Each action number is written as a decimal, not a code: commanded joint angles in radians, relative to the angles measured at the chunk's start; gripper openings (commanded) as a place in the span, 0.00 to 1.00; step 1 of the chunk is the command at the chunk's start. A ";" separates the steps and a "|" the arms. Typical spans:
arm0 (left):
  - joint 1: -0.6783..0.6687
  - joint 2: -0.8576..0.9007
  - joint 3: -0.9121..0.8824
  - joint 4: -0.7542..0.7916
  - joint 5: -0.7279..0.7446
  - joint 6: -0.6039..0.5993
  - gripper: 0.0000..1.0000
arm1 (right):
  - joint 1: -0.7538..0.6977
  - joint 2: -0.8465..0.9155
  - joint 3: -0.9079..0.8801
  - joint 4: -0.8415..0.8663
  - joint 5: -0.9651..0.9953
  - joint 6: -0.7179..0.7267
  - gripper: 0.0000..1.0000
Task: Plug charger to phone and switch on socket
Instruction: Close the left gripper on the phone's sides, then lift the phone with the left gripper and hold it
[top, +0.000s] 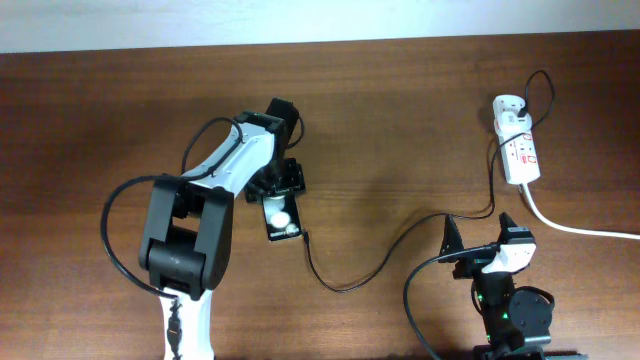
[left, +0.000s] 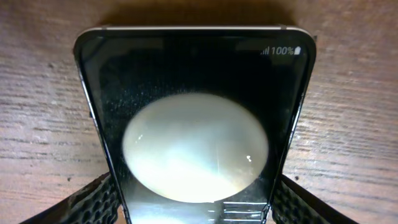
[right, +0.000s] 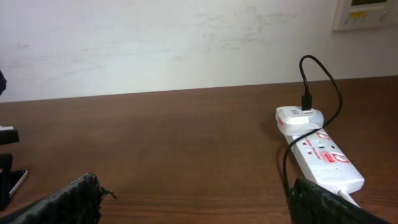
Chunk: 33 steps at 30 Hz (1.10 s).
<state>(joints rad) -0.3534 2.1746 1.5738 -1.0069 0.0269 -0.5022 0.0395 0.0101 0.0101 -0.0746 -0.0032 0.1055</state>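
Observation:
The black phone (top: 285, 228) lies on the wooden table left of centre. It fills the left wrist view (left: 199, 93), with a round light reflection and "100%" showing on its screen. My left gripper (top: 280, 200) has a finger on each long side of the phone (left: 194, 208) and is shut on it. The thin black charger cable (top: 340, 286) has its loose end beside the phone's near right corner, loops right and runs up to the white adapter (top: 508, 108) in the white socket strip (top: 522, 158). My right gripper (top: 480, 243) is open and empty, near the front right, apart from the strip (right: 323, 158).
The strip's thick white cord (top: 580, 228) runs off the right edge. In the right wrist view the adapter (right: 298, 118) and the cable loop (right: 329, 81) stand beyond the tip of my right-hand finger (right: 199, 205). A pale wall lies behind the table's far edge.

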 joint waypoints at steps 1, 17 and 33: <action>0.010 0.089 -0.053 0.097 -0.016 -0.009 0.73 | 0.008 -0.006 -0.005 -0.006 0.008 0.003 0.99; 0.047 0.088 -0.034 0.132 0.004 0.078 0.99 | 0.008 -0.006 -0.005 -0.006 0.008 0.003 0.99; 0.009 0.088 -0.033 0.135 0.019 0.137 0.92 | 0.008 -0.006 -0.005 -0.006 0.008 0.003 0.99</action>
<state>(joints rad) -0.3355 2.1757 1.5787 -0.8776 -0.0341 -0.3775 0.0395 0.0101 0.0101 -0.0742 -0.0032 0.1055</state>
